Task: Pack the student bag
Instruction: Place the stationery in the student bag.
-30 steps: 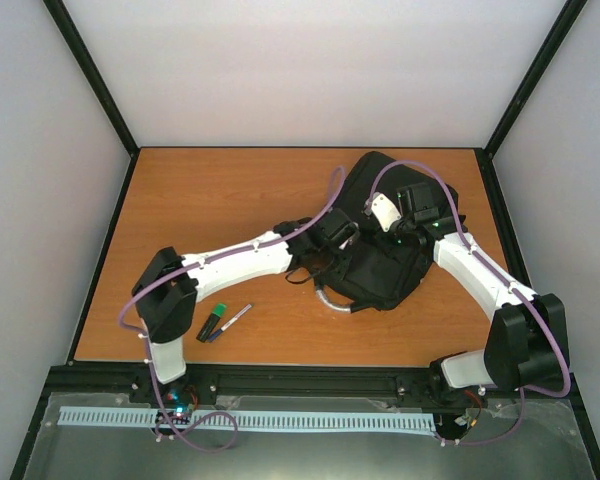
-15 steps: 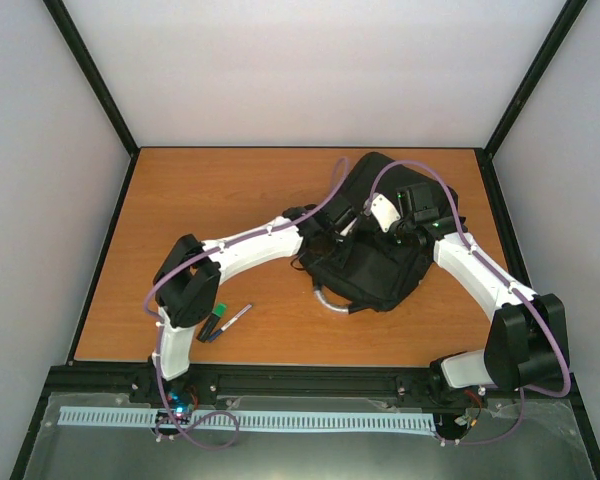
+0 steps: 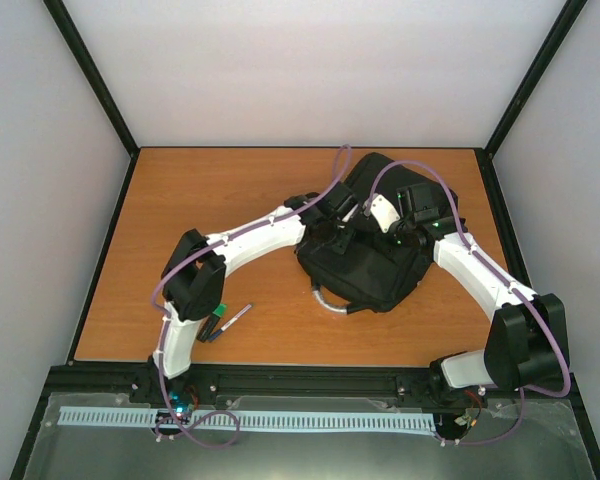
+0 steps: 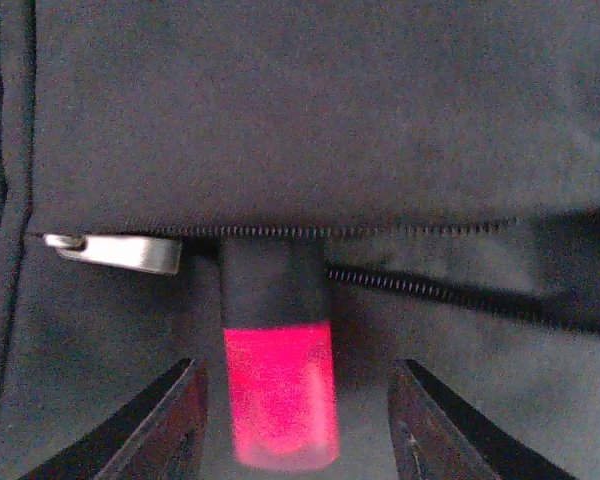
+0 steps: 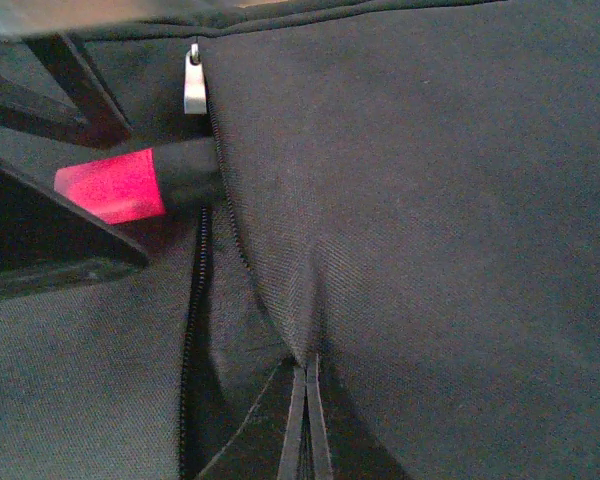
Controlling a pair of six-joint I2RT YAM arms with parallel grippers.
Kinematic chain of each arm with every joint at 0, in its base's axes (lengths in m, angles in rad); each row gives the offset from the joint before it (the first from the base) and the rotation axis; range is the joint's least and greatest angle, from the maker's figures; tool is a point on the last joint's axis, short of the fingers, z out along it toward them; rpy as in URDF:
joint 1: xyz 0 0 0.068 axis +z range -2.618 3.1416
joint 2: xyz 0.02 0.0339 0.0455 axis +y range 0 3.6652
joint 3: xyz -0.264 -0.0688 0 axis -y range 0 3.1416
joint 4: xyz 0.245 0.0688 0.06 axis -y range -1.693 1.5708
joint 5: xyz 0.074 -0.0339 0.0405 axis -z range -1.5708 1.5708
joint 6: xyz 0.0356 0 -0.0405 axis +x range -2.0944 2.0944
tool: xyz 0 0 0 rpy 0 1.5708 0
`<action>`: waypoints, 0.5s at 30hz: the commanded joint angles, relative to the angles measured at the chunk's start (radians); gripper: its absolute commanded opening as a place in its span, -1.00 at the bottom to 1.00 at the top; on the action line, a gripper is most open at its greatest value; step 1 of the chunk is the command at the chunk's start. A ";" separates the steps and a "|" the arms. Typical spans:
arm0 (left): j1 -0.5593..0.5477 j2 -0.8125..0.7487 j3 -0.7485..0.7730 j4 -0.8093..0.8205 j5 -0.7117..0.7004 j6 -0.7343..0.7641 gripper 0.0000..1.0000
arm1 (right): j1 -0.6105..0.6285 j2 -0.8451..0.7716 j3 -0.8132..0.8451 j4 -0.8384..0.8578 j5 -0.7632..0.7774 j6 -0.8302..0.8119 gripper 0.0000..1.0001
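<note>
Forward went the left arm over that last second, elbow swinging in from the table's left side, and the left hand (image 3: 342, 222) climbed onto the bag's (image 3: 375, 265) far left shoulder. The bag's near left edge spread outward a little.

At this moment the black bag lay on the right half of the table (image 3: 210, 200), nearer the far edge than the near one, its grey loop (image 3: 330, 303) on the near side. Both hands were on top of it, close together.

The left hand was spread wide, fingers (image 4: 170, 425) either side of a pink marker (image 4: 280, 400) with a clear gap each way, and nothing in its grasp. The marker's dark end was tucked into the zip opening, just beside the silver zip pull (image 4: 115, 252).

The right hand (image 5: 303, 430) was pinched tight on a fold of the bag's fabric beside that opening.

Back by the left arm's elbow, a green marker (image 3: 216, 320) and a pen (image 3: 238, 316) lay side by side on the table.
</note>
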 commanded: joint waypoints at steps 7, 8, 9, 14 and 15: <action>0.006 -0.258 -0.229 0.073 0.020 -0.045 0.00 | 0.001 -0.011 0.001 0.007 -0.043 -0.010 -0.94; 0.006 -0.266 -0.246 0.081 0.033 -0.049 -0.08 | 0.001 -0.010 0.000 0.008 -0.045 -0.009 -0.94; 0.006 -0.271 -0.269 0.089 0.036 -0.051 -0.17 | 0.001 -0.009 -0.001 0.007 -0.046 -0.009 -0.94; 0.007 -0.247 -0.290 0.104 0.024 -0.052 -0.65 | 0.001 -0.011 0.000 0.005 -0.042 -0.009 -0.95; 0.007 -0.238 -0.287 0.104 0.019 -0.051 -0.72 | 0.001 -0.013 -0.001 0.005 -0.042 -0.010 -0.94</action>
